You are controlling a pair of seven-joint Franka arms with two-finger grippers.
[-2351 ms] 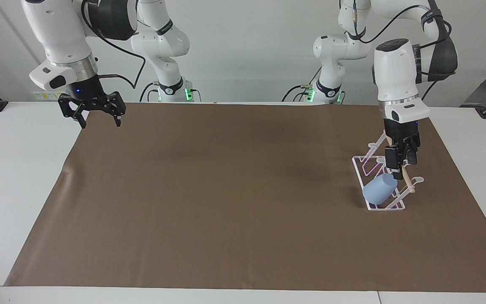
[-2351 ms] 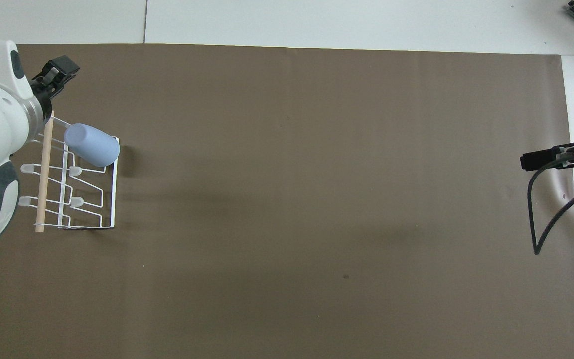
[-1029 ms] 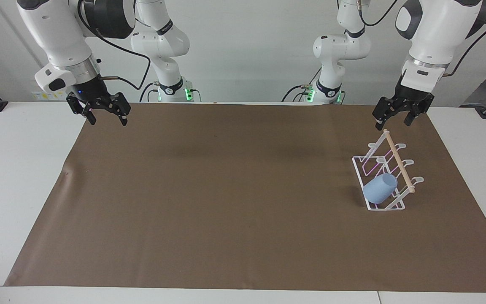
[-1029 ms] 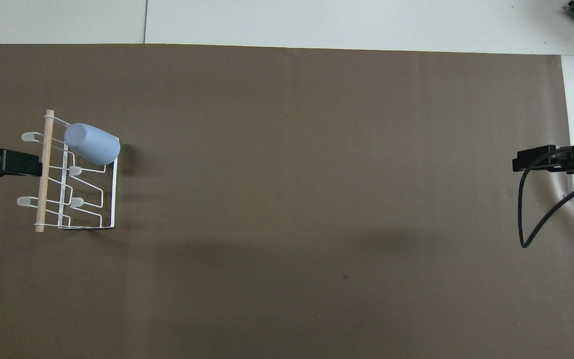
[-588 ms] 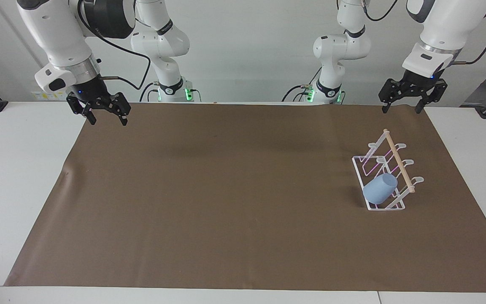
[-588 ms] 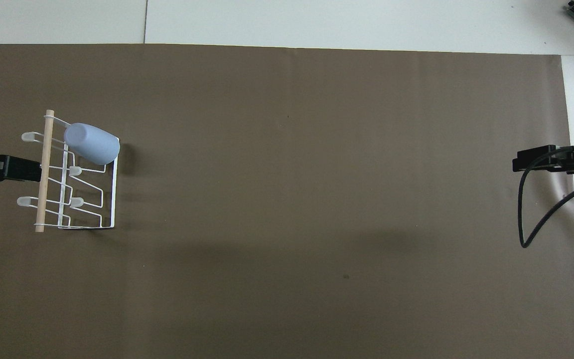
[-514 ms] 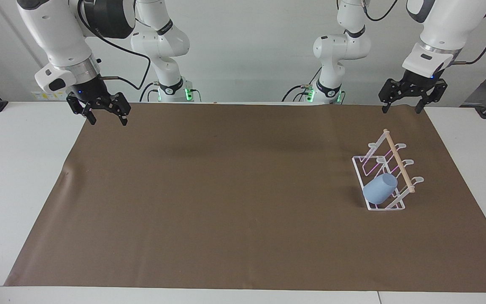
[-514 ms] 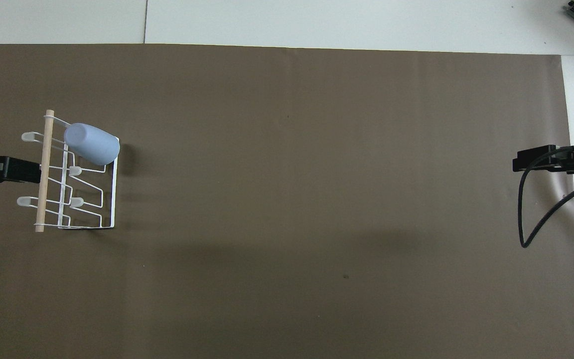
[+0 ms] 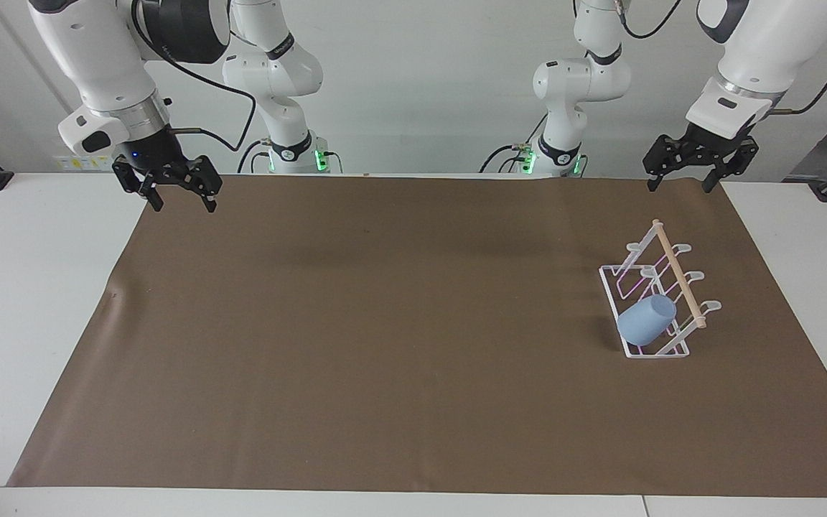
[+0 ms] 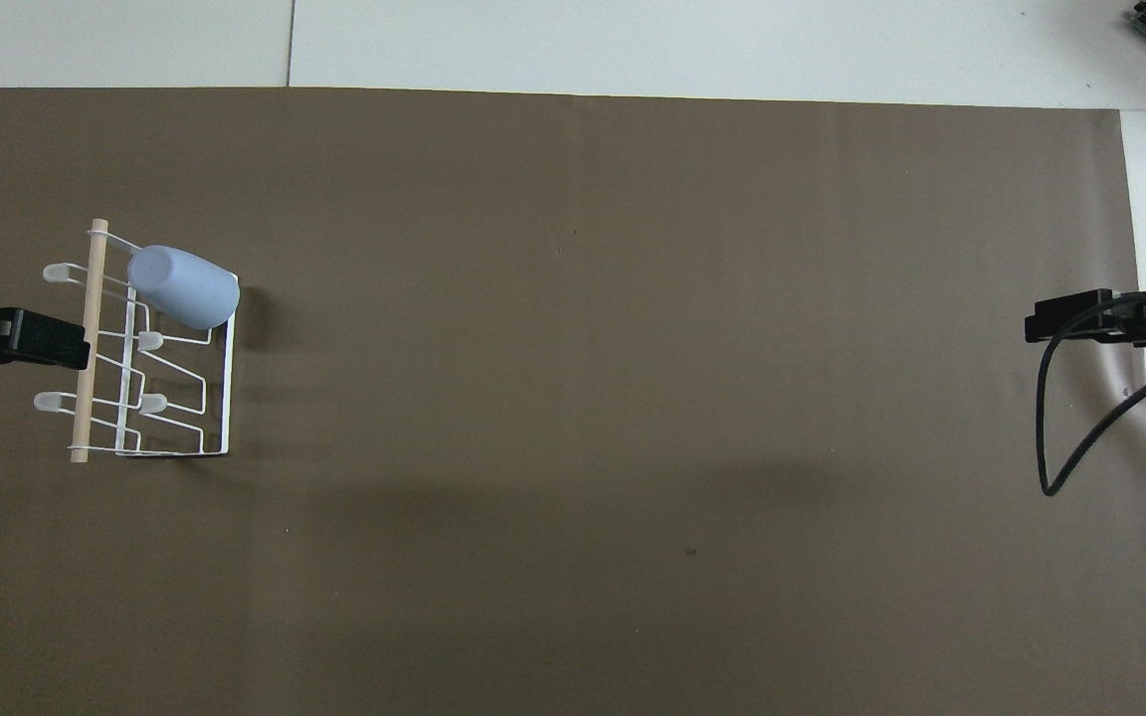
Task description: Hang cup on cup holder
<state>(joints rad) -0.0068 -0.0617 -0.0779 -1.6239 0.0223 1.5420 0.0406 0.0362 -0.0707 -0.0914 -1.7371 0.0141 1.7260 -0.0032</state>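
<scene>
Both arms wait, raised: the left gripper (image 9: 678,185) and right gripper (image 9: 179,204) hang over the table (image 9: 40,301), fingers apart. Farther out, the cup (image 9: 646,321) sits tilted on the cup holder (image 9: 679,280), toward the left arm's end.

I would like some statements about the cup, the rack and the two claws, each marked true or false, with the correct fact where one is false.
1. The cup sits on a prong of the cup holder. True.
2. The left claw is shut on the cup. False: it is open and empty, raised over the mat's edge nearest the robots, apart from the rack.
3. The right claw is open and holds nothing. True.
4. The cup stands upright on the brown mat. False: it lies tilted on the rack, its closed base pointing away from the wooden dowel.
5. The rack is at the right arm's end of the table. False: it is at the left arm's end.
</scene>
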